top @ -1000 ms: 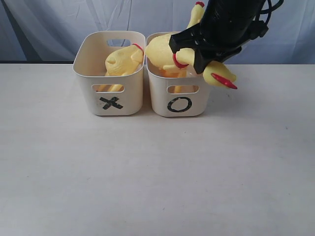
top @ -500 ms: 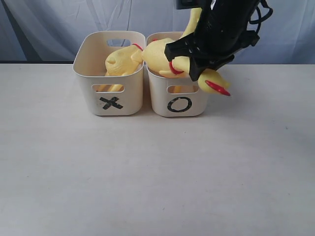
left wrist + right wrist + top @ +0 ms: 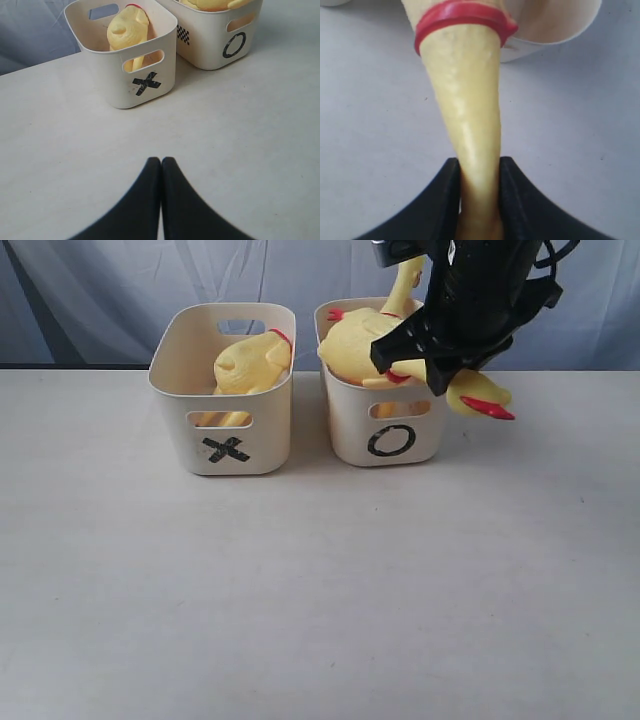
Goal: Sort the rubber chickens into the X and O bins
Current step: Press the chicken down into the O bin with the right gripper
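Observation:
My right gripper is shut on the neck of a yellow rubber chicken just below its red ring. This chicken's body lies over the O bin and its red-beaked head hangs outside the bin's right side. Another yellow chicken piece sits in the X bin. More yellow pieces fill the O bin. My left gripper is shut on nothing, high over the table in front of the X bin.
A gap separates the two bins. The white table stretches in front of them, with a blue-grey curtain behind. The O bin's rim shows past the held chicken in the right wrist view.
The O bin has slid to the right, away from the X bin. My right gripper and the held chicken have moved right with it.

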